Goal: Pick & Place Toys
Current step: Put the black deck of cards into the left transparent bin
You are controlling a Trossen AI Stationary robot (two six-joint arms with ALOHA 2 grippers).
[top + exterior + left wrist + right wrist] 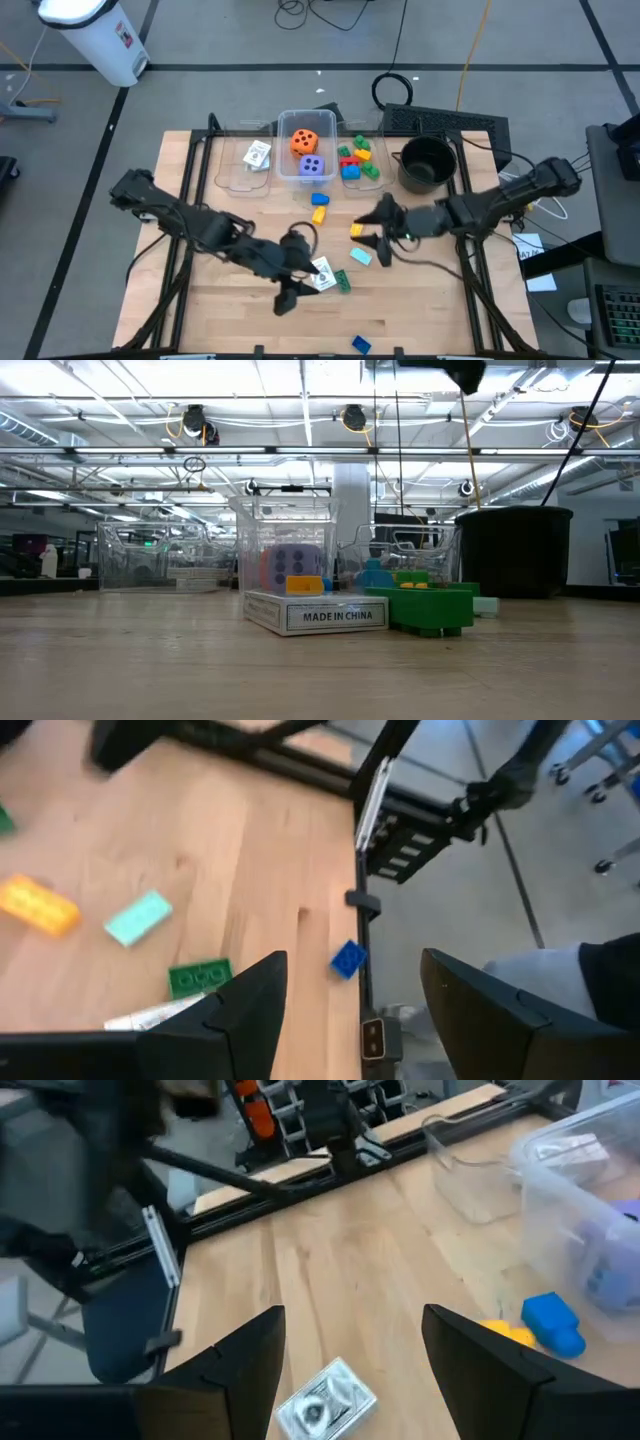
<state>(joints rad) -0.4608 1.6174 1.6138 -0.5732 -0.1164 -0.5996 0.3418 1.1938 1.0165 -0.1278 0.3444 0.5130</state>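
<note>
A: Where are the two grippers?

B: The left gripper (290,290) is high over the front middle of the table (420,300), just beside the card pack (322,272) and the green brick (342,282). Its fingers (245,1010) stand apart with nothing between them. The right gripper (372,228) is out over the middle of the table, near the yellow brick (356,231). Its fingers (250,1355) are also spread and hold nothing.

A: And the toys?

B: The orange die (305,141) and the purple die (312,168) sit in the middle clear bin (283,125). A second card pack (258,155) lies in the left bin (225,165). The right bin (345,180) holds a heap of red, green, yellow and blue bricks (357,157).

A: What's loose on the table?

B: A blue brick (320,199) and a yellow one (318,214) lie just in front of the middle bin. A pale teal brick (361,256) lies near the right gripper. Another blue brick (361,345) rests at the front edge, well apart from the rest.

A: Anything else?

B: A black pot (427,163) stands beside the right bin. From table height, the card pack (315,612) reads "MADE IN CHINA", and the green brick (425,608) touches its side.
</note>
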